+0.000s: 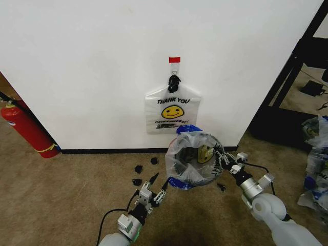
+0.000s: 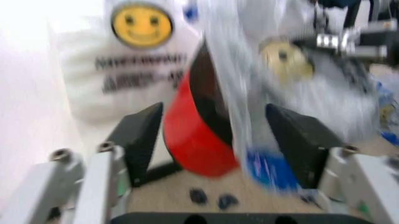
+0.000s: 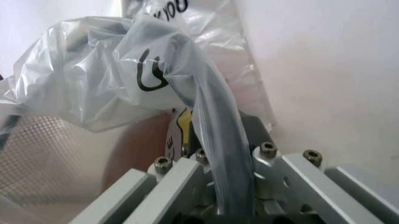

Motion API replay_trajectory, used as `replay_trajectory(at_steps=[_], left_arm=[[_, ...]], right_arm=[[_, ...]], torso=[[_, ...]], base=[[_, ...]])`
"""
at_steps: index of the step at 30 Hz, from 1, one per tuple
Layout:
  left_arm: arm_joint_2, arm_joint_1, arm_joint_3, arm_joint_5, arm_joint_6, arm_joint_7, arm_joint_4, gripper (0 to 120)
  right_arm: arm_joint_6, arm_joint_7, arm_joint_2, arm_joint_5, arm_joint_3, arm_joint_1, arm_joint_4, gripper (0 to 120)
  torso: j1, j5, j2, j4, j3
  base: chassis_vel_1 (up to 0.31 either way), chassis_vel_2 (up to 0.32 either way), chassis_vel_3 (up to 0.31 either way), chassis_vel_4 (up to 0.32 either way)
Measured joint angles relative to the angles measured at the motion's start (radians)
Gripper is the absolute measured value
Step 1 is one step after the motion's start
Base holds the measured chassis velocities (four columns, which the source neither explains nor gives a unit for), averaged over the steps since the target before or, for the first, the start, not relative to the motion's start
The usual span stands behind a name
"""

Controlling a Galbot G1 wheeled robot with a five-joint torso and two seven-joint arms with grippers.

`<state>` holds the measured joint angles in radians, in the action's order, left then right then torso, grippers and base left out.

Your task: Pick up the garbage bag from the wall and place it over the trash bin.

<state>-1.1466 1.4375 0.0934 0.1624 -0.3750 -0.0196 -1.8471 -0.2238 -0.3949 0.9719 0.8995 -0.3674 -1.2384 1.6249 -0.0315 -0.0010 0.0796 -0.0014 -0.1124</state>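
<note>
The bag [image 1: 190,154] is draped over the bin [image 1: 180,180] by the wall [image 1: 102,66]. The right end effector [image 1: 221,156] pinches its rim, while the left end effector [image 1: 155,180] is spread beside the bin. To seat it well, I would pull the rim down evenly on both sides without tipping the bin.

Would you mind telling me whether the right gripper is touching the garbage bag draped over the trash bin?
Touching. The right wrist view shows a gathered fold of the garbage bag clamped in the right gripper, beside the trash bin.
</note>
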Motion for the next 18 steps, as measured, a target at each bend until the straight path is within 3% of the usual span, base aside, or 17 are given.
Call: replay_trajectory(at_steps=[6,9,14,18], left_arm=[[0.002,-0.002,0.008,-0.059,0.000,0.046,-0.096,97],[-0.004,0.000,0.007,-0.118,0.000,0.067,-0.111,100],[-0.017,0.009,-0.006,-0.224,-0.001,0.075,-0.113,94],[-0.030,0.008,-0.024,-0.263,0.007,0.076,-0.095,79]], right_arm=[[-0.061,-0.046,0.011,-0.122,0.013,-0.001,-0.029,1],[-0.080,-0.049,0.016,-0.152,0.019,0.003,-0.031,1],[-0.097,-0.043,0.023,-0.181,0.028,0.006,-0.025,1],[-0.104,-0.033,0.026,-0.204,0.033,0.003,-0.007,1]], torso=[[0.000,0.0001,0.000,-0.0001,0.000],[0.000,0.0001,0.000,-0.0001,0.000],[0.000,0.0002,0.000,0.0000,0.000],[0.000,0.0001,0.000,0.0001,0.000]], base=[[0.000,0.000,0.000,0.000],[0.000,0.000,0.000,0.000],[0.000,0.000,0.000,0.000],[0.000,0.000,0.000,0.000]])
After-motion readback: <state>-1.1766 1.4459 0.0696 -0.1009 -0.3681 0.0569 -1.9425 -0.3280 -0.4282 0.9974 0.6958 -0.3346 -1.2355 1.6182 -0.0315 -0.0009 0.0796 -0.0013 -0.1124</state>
